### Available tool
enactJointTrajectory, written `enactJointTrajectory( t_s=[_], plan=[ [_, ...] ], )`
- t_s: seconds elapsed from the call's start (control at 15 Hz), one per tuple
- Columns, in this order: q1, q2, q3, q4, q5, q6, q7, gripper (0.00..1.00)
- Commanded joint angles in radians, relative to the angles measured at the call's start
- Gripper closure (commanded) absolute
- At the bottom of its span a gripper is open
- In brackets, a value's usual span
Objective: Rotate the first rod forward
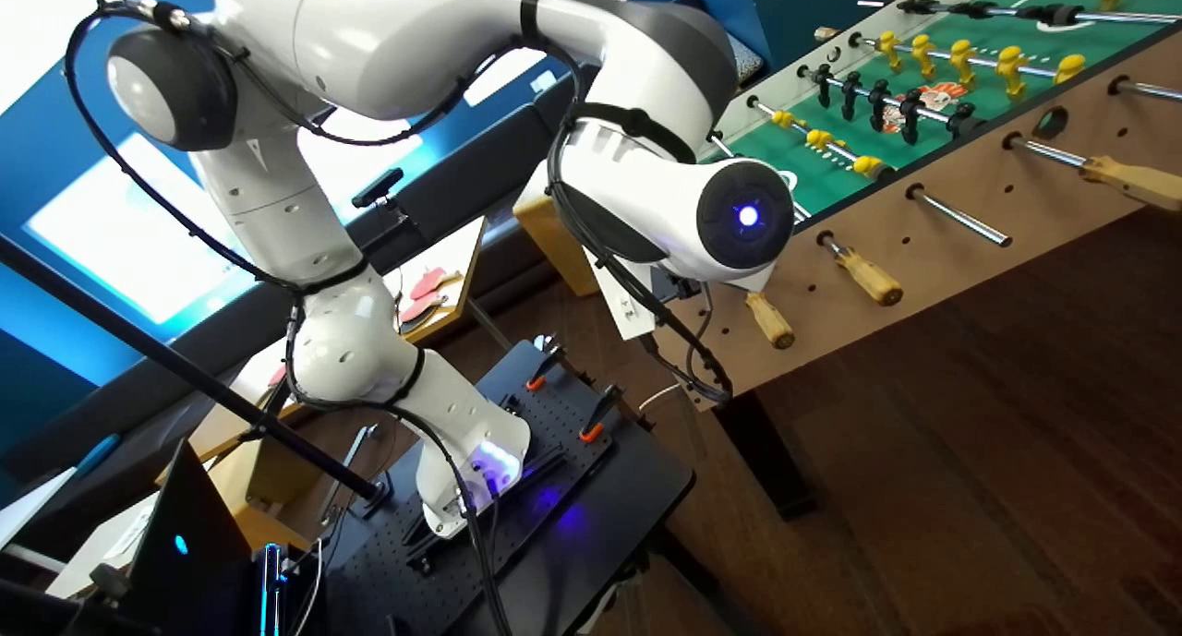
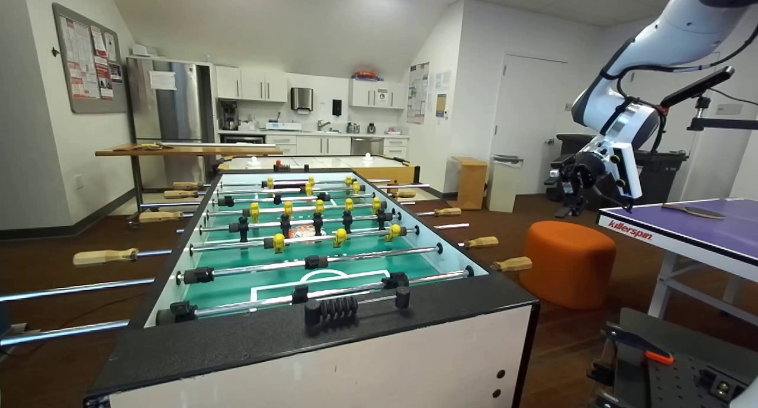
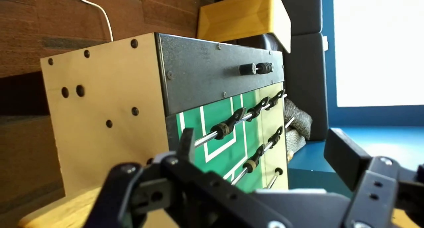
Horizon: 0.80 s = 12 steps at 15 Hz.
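The foosball table (image 2: 308, 349) shows in all views. Its first rod, at the near end, is a silver bar (image 2: 243, 308) with black figures; it also shows in the wrist view (image 3: 206, 139). A light wooden handle (image 2: 513, 264) is on its outer end, also seen in an exterior view (image 1: 769, 320). In the wrist view a blurred wooden handle (image 3: 63, 209) is at the bottom left, partly behind a finger. My gripper (image 3: 264, 142) is open and empty, with its fingers wide apart. In an exterior view the gripper (image 2: 569, 202) hangs in the air, apart from the handle. The arm hides its fingers in an exterior view.
More rods and wooden handles (image 1: 868, 276) stick out along the table's side, and one bare rod end (image 1: 960, 216). An orange stool (image 2: 568, 266) and a purple ping-pong table (image 2: 699, 218) stand nearby. Clamps (image 1: 600, 414) sit on the robot's base table (image 1: 637, 498).
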Motion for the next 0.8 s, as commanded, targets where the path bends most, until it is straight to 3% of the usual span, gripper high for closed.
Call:
enactJointTrajectory(
  t_s=[0.0, 0.33, 0.73],
  plan=[
    [-0.075, -0.02, 0.081, 0.001, 0.0, 0.036, -0.008, 0.0],
    [-0.223, 0.106, 0.186, 0.077, 0.121, 0.026, -0.171, 0.0],
    [-0.388, 0.327, 0.301, 0.25, 0.156, -0.013, -0.211, 0.0]
  ],
)
